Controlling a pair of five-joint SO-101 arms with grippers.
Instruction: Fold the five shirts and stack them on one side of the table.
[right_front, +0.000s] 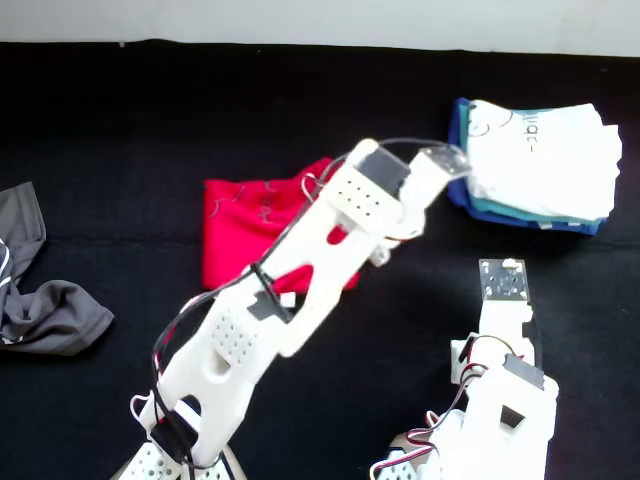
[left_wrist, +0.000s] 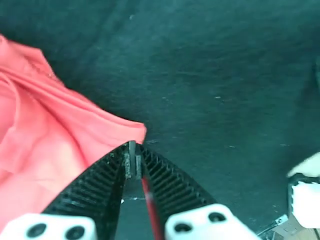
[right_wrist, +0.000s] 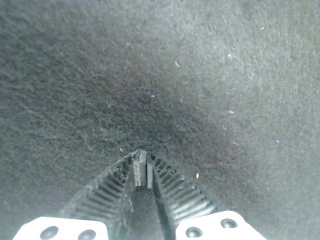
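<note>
We see the right gripper (right_wrist: 142, 169) with its tips pressed together and empty, over the black cloth-covered table (right_front: 120, 130), near-right of the flat red cotton shirt (right_front: 235, 235). The left arm stretches diagonally across that shirt and hides part of it. The left gripper (left_wrist: 132, 159) is closed, just past the shirt's right edge. A folded stack of white, teal and blue shirts (right_front: 540, 160) lies far-right of the red shirt. A crumpled grey shirt (right_front: 45, 300) lies well left.

No text can be read with certainty. The white shirt (right_front: 550, 165) carries some teal letters — they are too small and turned to make out. The red shirt (right_front: 235, 240) has a faint pale print — also not legible.
</note>
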